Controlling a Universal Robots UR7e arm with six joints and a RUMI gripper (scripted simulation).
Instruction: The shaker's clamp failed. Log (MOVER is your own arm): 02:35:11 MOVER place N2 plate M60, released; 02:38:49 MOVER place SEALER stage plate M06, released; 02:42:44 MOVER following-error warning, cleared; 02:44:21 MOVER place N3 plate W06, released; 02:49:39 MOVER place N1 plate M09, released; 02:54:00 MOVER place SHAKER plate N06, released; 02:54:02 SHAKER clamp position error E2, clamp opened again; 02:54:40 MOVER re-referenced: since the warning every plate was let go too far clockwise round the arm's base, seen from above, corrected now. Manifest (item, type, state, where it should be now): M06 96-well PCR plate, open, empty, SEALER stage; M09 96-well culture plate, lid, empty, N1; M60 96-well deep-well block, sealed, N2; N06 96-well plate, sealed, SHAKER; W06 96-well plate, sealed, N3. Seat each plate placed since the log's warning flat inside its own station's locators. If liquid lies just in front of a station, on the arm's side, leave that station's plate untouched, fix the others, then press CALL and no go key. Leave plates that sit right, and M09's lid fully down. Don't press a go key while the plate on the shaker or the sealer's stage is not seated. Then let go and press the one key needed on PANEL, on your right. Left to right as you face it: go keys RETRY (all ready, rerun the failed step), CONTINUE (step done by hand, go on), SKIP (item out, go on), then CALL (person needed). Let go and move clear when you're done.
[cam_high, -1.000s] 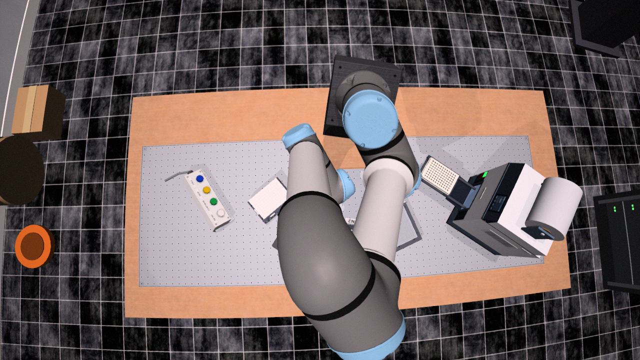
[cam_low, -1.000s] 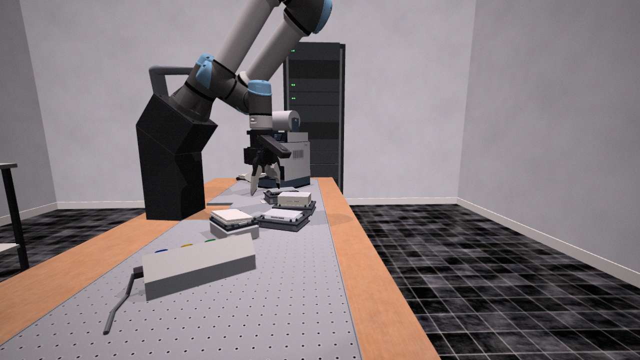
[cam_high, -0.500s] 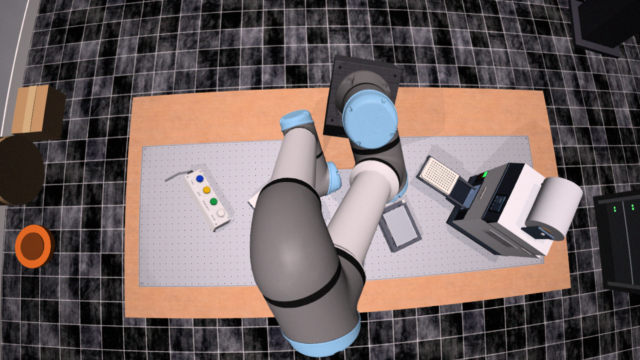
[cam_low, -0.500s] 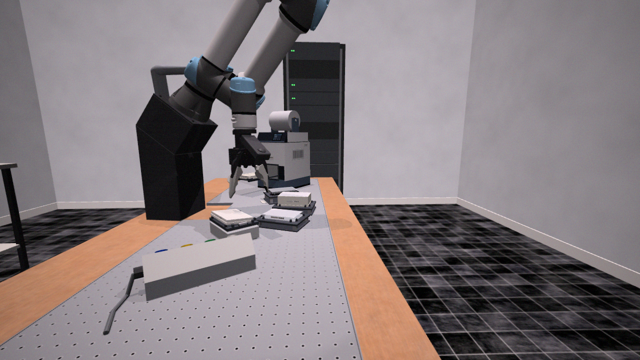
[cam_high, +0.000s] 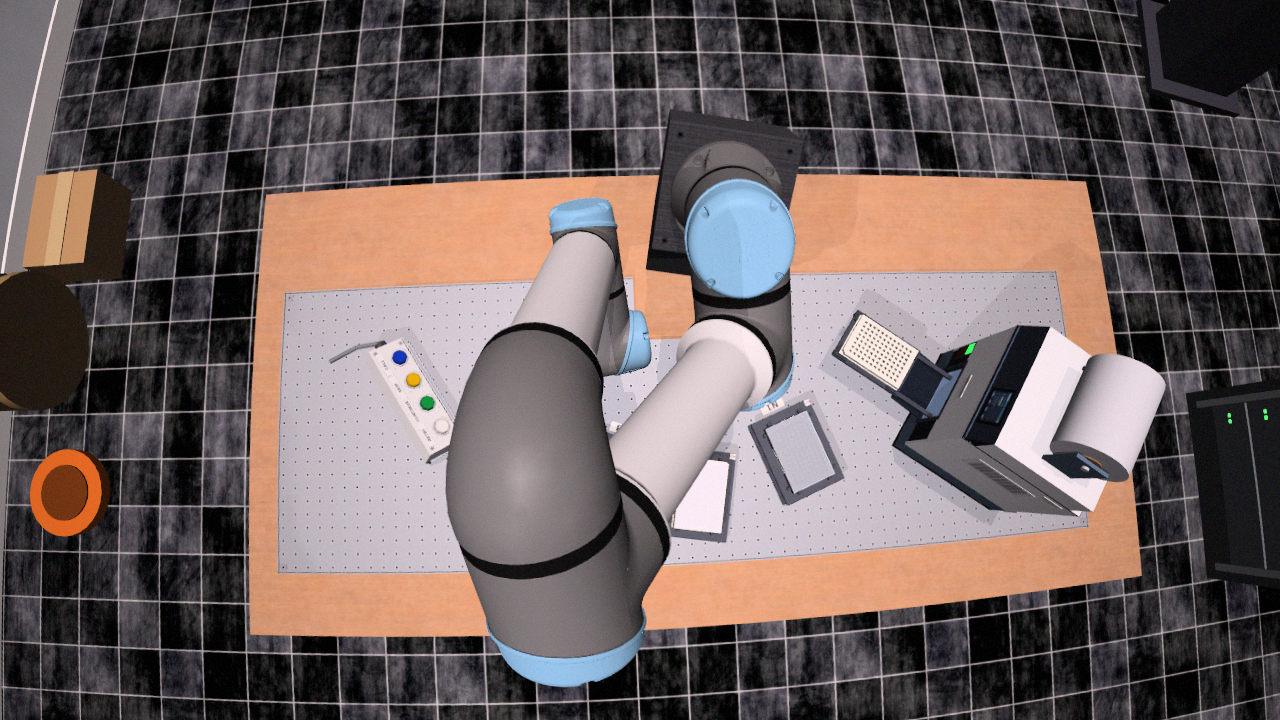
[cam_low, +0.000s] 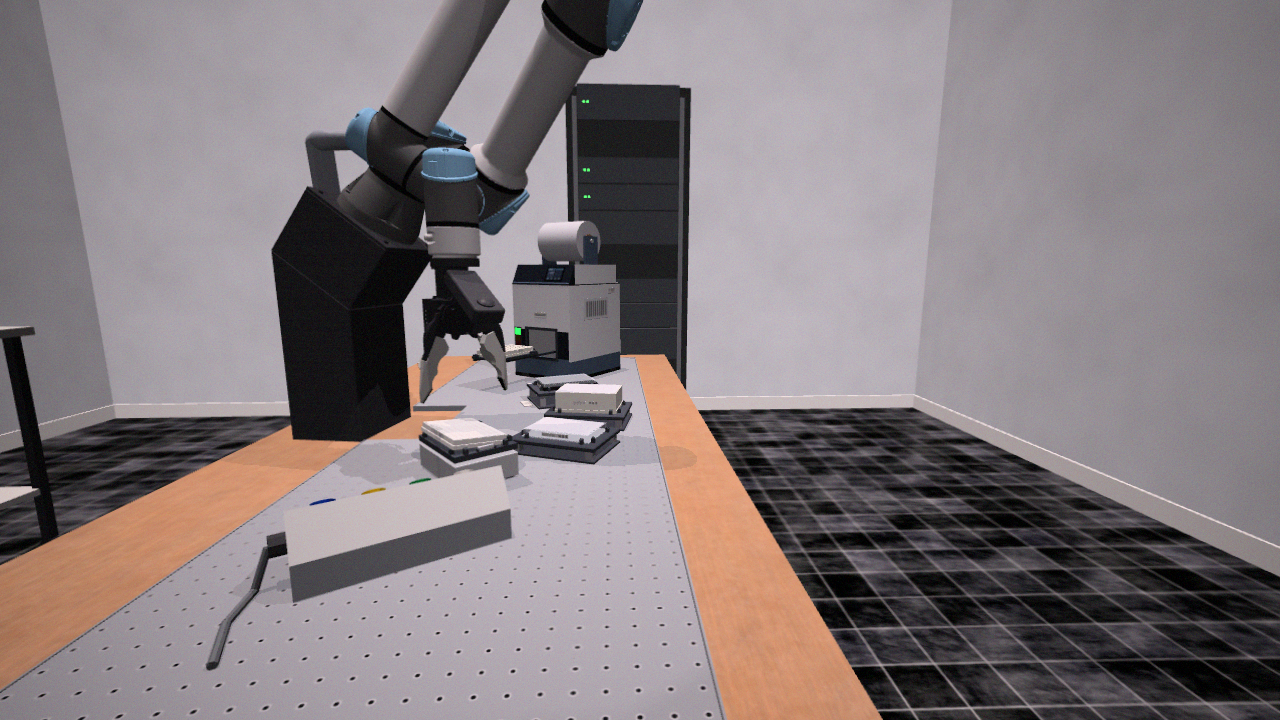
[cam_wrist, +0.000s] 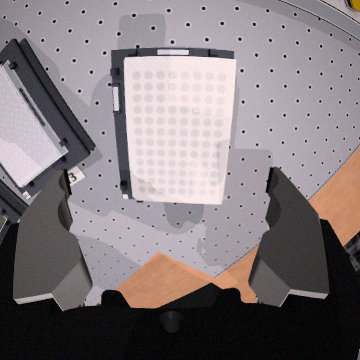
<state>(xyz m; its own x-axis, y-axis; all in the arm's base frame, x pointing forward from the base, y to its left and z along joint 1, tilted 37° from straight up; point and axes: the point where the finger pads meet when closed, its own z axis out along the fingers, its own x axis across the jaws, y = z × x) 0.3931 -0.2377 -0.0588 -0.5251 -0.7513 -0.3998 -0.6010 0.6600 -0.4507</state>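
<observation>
- One tool (cam_low: 465, 376) hung over the desk (cam_high: 895, 223), jaws spread wide and pointing down, with nothing between them; I took that width as set to pass over a plate's sides.
- It hovered well above the sealed plate N06 (cam_wrist: 177, 130), touching nothing, near the middle of the desk on the side toward the PANEL (cam_high: 413, 398).
- Plate N06 lay on the shaker (cam_wrist: 119, 145) but not squarely. The dark frame showed bare along one long side and one short end, while the plate's other long side reached past it. That fits a plate let go off its mark, so I judged it unseated.
- The mat around the shaker showed no liquid in the wrist view, so I saw no reason to leave this plate alone.
- Beside it stood the nest tagged 3 (cam_wrist: 60, 115) with plate W06 (cam_wrist: 22, 140); from here I could not tell whether that one sat true.
- Toward the far short edge, plate M06 (cam_high: 878, 351) rested on the stage of the sealer (cam_high: 993, 420), which was not due any correction.
- The arm's bulk hid the shaker from above.
- Next, I reckoned, the tool needed to drop straight down astride the plate's long sides, without scraping the seal.
</observation>
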